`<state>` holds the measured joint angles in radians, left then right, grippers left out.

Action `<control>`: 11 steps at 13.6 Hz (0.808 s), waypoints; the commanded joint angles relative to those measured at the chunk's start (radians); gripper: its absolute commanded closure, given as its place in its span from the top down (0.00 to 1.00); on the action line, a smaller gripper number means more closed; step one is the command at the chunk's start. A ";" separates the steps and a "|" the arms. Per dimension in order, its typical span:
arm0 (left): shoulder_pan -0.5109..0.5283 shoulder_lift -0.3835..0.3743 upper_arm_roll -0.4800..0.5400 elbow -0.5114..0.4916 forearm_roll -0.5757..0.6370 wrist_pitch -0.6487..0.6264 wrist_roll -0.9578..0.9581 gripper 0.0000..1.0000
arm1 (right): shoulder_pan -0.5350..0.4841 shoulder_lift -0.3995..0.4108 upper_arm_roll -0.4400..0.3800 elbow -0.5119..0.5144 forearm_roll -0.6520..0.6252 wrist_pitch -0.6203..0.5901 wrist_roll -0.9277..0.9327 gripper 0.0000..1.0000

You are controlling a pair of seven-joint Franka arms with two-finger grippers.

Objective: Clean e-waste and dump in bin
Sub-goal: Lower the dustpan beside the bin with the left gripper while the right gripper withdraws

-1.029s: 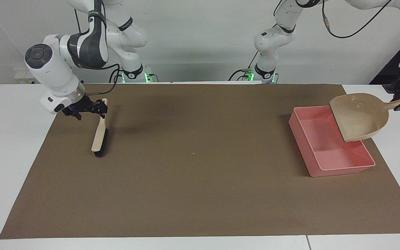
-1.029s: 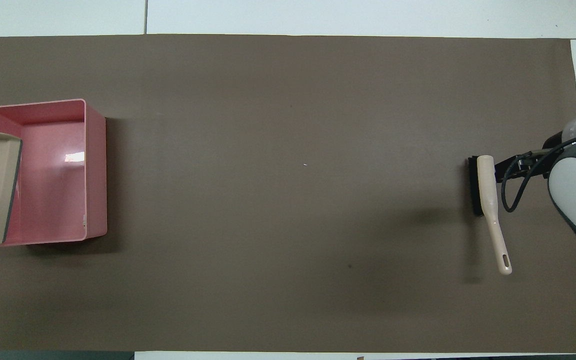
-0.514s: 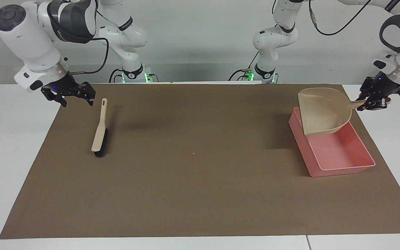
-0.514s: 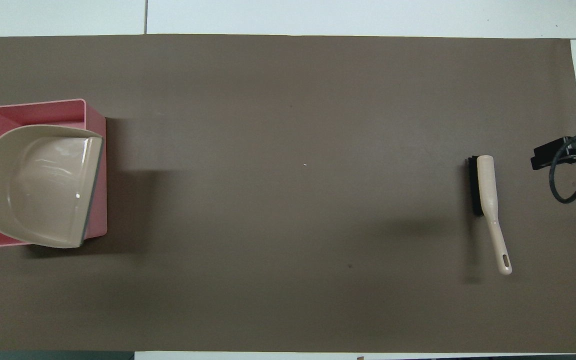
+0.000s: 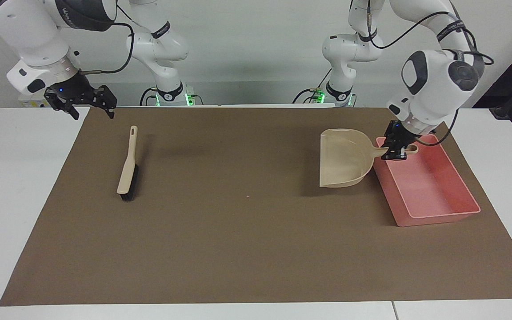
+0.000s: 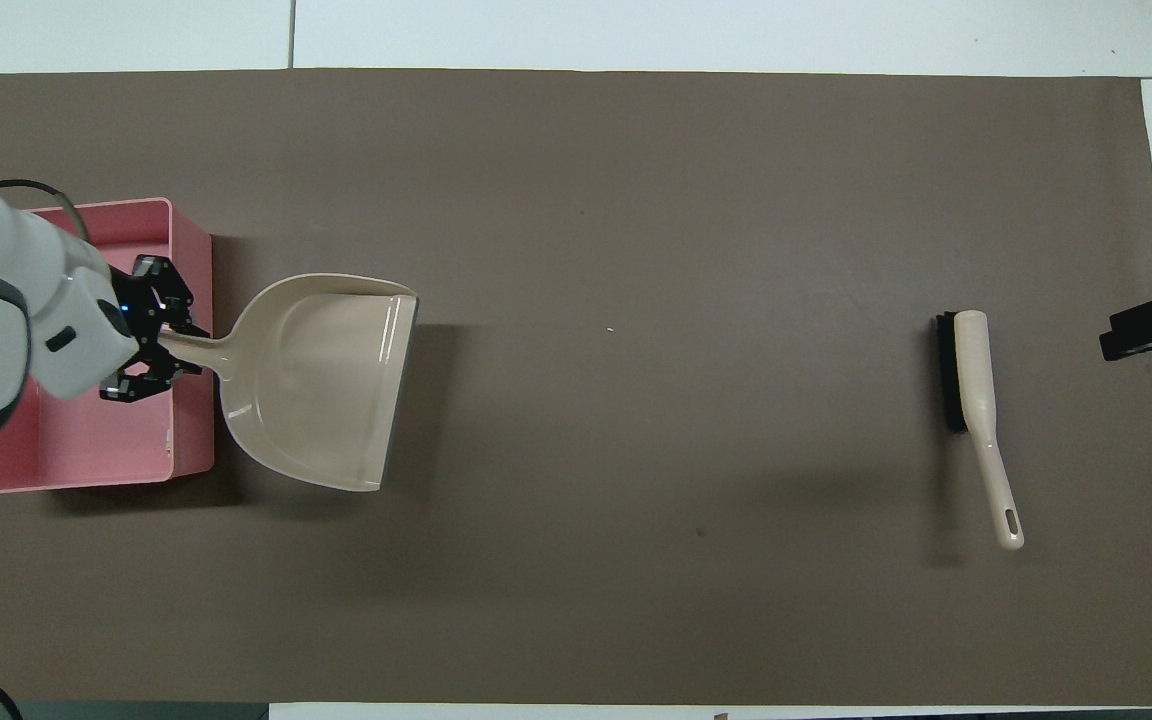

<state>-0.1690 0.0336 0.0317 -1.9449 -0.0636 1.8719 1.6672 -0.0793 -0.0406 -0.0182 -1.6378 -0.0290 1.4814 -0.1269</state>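
Note:
The pink bin [image 5: 443,218] sits on the brown mat at the left arm's end; it also shows in the overhead view [image 6: 193,430]. My left gripper [image 5: 397,150] [image 6: 162,338] is over the bin's rim, shut on the handle of the beige dustpan [image 5: 344,159] [image 6: 314,382]. The pan hangs low over the mat beside the bin, its mouth toward the right arm's end. My right gripper [image 5: 81,101] [image 6: 1149,331] is open and empty, raised over the mat's edge at the right arm's end. The e-waste parts do not show clearly; a tiny white speck [image 5: 247,195] [image 6: 611,329] lies mid-mat.
A beige brush with black bristles [image 5: 127,171] [image 6: 971,400] lies flat on the mat at the right arm's end, handle pointing toward the robots. The brown mat [image 5: 238,258] covers most of the white table.
My left gripper swung the dustpan from over the bin down to the mat beside it, toward the table's middle. My right gripper rose away from the brush handle.

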 commanded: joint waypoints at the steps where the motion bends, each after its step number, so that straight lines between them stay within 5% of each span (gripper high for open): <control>1: -0.043 0.018 0.017 -0.052 -0.009 0.102 -0.097 0.00 | 0.016 0.014 -0.012 -0.010 -0.017 0.004 0.007 0.99; 5: -0.067 0.092 0.017 -0.057 -0.009 0.170 -0.126 0.00 | 0.024 0.056 -0.042 0.031 -0.016 -0.012 0.006 0.99; 11: -0.107 0.068 0.017 -0.166 -0.009 0.274 -0.215 0.01 | 0.091 0.074 -0.112 0.078 -0.008 -0.027 0.007 0.99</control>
<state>-0.2544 0.1380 0.0350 -2.0563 -0.0640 2.1028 1.4713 -0.0088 0.0249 -0.1058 -1.5874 -0.0290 1.4796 -0.1258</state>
